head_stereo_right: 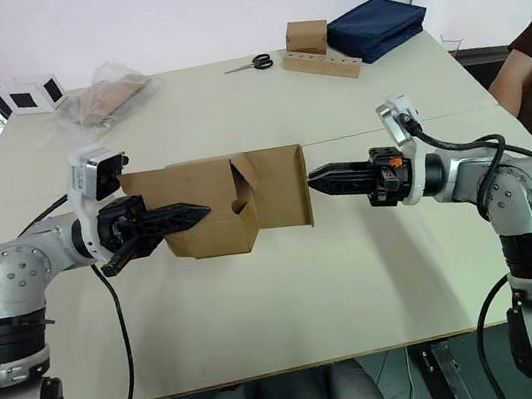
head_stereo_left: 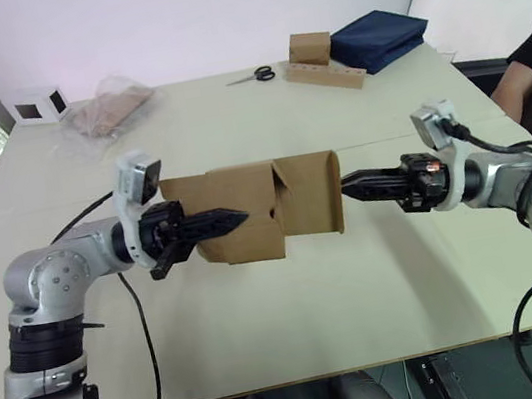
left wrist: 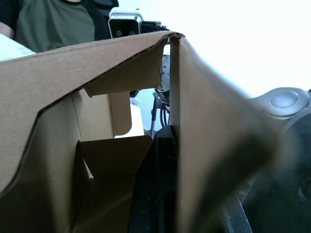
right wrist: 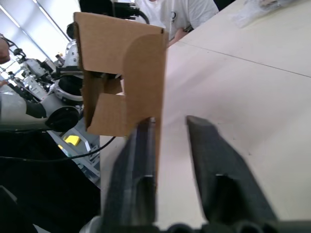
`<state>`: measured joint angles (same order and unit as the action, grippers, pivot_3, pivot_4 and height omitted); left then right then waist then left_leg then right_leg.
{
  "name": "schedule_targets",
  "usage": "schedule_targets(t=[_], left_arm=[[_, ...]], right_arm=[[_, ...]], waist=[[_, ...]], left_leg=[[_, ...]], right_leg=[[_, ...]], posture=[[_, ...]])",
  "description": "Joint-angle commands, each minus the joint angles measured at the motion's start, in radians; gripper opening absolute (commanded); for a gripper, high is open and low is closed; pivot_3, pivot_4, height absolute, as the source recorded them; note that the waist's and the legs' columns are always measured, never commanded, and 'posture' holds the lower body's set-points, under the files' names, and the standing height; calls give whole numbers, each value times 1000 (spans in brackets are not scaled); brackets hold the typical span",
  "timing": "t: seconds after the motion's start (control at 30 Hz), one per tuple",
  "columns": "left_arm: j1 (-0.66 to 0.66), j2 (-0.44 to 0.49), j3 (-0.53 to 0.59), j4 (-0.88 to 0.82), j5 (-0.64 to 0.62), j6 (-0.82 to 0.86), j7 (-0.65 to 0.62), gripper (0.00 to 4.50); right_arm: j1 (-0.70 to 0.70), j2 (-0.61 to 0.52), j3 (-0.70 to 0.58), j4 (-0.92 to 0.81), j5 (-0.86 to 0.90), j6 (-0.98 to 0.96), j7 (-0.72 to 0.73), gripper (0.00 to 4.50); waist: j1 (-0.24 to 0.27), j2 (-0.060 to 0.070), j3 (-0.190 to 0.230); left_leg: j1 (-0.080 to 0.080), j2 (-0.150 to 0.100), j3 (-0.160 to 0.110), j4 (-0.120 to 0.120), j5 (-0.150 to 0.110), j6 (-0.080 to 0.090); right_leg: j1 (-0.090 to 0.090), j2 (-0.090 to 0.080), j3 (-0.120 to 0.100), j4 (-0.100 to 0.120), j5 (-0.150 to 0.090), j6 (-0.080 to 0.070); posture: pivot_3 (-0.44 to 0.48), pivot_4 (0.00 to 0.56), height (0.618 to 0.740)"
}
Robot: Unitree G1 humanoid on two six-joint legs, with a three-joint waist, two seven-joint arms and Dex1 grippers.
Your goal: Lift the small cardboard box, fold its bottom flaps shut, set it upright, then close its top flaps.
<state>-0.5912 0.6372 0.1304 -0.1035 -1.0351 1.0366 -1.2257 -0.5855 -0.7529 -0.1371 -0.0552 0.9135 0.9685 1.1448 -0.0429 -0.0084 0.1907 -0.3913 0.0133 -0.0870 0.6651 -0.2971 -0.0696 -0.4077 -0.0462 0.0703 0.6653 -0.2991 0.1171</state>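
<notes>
Aloft, one small cardboard box, two pincers flanking

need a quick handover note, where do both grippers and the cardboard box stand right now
Left gripper: shut on a wall of the plain brown corrugated cardboard box, one finger inside.
Right gripper: open, one finger against the box's far flap, not clamped.
Box: held above the pale table, on its side, flaps loose.
Done: lift.
Left: fold bottom flaps, set upright, close top flaps.

head stereo: forward-down over table | wrist cams: close, both facing small cardboard box
</notes>
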Motion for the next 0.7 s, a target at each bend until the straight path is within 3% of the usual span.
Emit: schedule_targets(t=[0.03,0.7], left_arm=[[-3,10,16,-32,-19,-7,3,0],[-3,4,7,-13,-1,-32,-6,0]], right_arm=[[-12,10,-19,-44,32,6,-3,1181],[15,60,-19,-178,122,60,-88,1181]], waist=[[0,0,0],[0,0,0]], left_leg=[[0,0,0,0,0,0],[0,0,0,0,0,0]], right_leg=[[0,0,0,0,0,0],[0,0,0,0,0,0]], posture=[[0,150,740],[0,150,740]])
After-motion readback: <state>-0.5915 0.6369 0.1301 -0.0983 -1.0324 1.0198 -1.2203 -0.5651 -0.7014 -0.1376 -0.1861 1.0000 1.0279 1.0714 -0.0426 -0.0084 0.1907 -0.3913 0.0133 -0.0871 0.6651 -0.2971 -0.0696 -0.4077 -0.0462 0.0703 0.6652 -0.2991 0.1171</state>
